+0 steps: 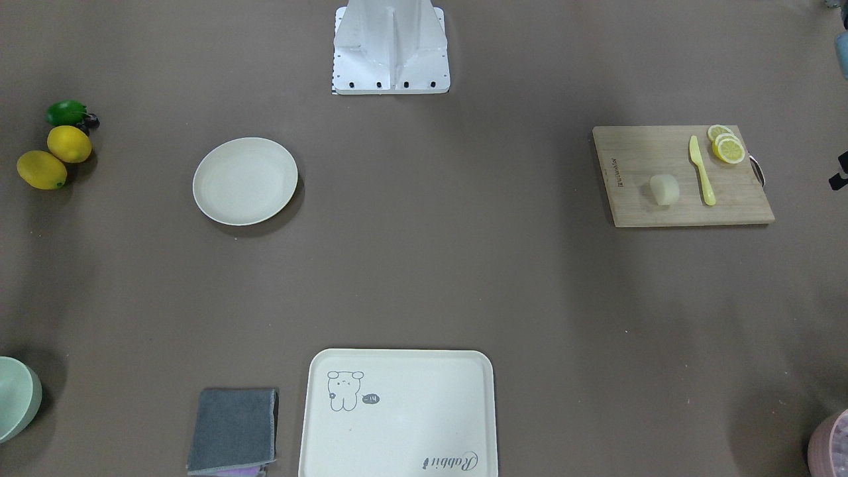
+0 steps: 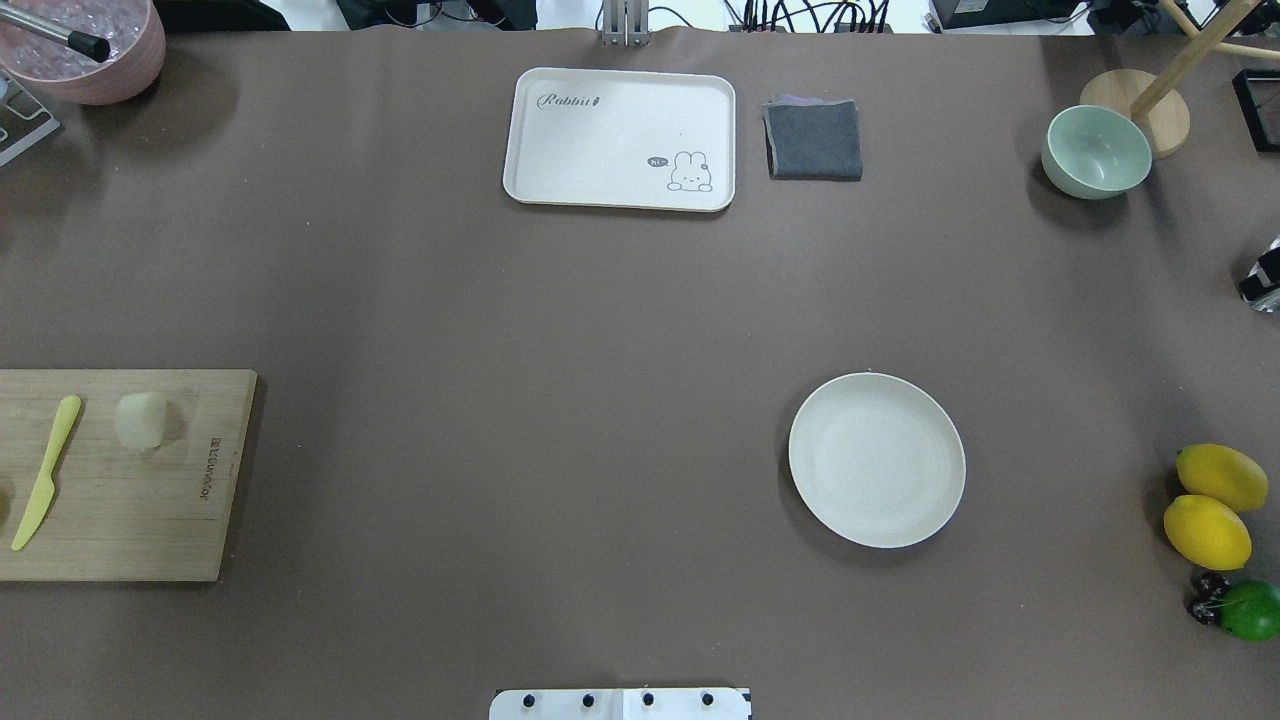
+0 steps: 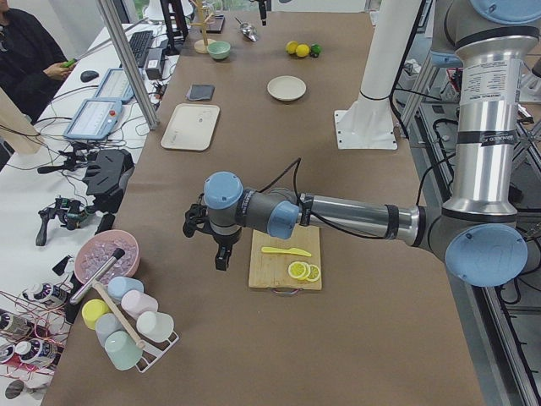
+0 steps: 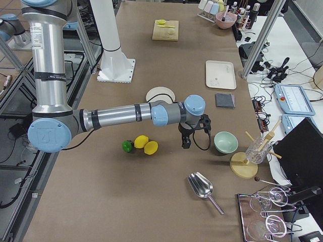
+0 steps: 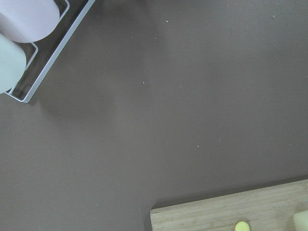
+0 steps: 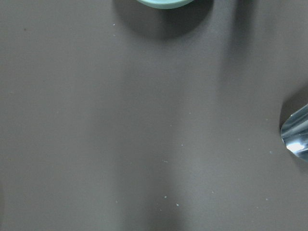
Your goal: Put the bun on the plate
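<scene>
The pale cream bun (image 1: 664,189) (image 2: 141,419) rests on a wooden cutting board (image 1: 682,199) at the table's left end, beside a yellow knife (image 1: 701,170). Its edge shows at the bottom right of the left wrist view (image 5: 302,222). The round cream-green plate (image 1: 245,181) (image 2: 877,460) lies bare on the right half. My left gripper (image 3: 221,258) hangs over the table just past the board, toward the cup rack. My right gripper (image 4: 185,144) hovers between the lemons and the mint bowl. I cannot tell whether either is open or shut.
Lemon slices (image 1: 727,146) lie on the board's corner. A cream tray (image 2: 620,138) and grey cloth (image 2: 813,140) sit at the far edge, a mint bowl (image 2: 1096,152) far right. Two lemons (image 2: 1210,505) and a lime (image 2: 1250,610) lie near right. A cup rack (image 3: 127,326) and a pink bowl (image 2: 85,50) stand left.
</scene>
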Robot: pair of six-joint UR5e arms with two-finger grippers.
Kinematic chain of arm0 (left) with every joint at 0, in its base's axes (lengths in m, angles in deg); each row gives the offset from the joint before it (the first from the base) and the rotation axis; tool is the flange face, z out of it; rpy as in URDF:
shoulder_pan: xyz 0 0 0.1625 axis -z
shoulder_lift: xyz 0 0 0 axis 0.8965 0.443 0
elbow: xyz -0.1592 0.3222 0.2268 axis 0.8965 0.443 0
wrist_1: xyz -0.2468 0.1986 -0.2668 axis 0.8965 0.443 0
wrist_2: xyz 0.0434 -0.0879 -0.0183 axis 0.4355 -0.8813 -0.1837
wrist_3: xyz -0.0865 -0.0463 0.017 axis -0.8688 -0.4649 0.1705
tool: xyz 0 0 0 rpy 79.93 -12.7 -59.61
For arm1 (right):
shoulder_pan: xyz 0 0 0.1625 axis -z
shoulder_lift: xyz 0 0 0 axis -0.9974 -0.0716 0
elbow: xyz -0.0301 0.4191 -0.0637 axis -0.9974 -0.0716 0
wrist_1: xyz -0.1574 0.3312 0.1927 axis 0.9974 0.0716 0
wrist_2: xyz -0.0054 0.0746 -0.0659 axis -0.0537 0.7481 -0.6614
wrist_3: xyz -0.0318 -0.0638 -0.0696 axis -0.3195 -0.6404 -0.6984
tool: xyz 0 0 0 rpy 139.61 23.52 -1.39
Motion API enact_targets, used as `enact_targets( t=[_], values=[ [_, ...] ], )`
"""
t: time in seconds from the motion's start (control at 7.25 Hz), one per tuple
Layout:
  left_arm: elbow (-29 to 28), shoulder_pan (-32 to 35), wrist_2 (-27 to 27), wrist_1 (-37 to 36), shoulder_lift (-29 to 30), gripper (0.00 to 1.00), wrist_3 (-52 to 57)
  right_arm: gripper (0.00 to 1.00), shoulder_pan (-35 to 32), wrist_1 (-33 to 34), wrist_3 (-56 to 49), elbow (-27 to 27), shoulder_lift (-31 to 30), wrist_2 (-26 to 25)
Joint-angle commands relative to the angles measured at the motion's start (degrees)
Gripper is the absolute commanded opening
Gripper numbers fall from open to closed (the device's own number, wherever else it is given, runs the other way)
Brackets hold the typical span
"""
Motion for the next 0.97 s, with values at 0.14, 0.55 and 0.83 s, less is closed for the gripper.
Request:
enact_targets(
  t=[0.14, 0.55, 0.83],
  values=[
    [0.4, -0.9, -0.9, 0.7, -0.5, 0.98, -1.1, 0.98, 18.0, -25.4, 36.3, -0.1, 0.4, -10.4],
    [1.0, -0.8, -0.7, 1.7, -1.2, 0.98, -2.0, 0.86, 27.6, -30.3, 47.6, 1.2, 3.0, -11.5],
    [1.1, -0.9, -0.9, 1.7, -1.0, 0.98, -2.1, 0.71, 29.9, -31.3, 48.6, 1.2, 2.9, -11.4]
  ],
)
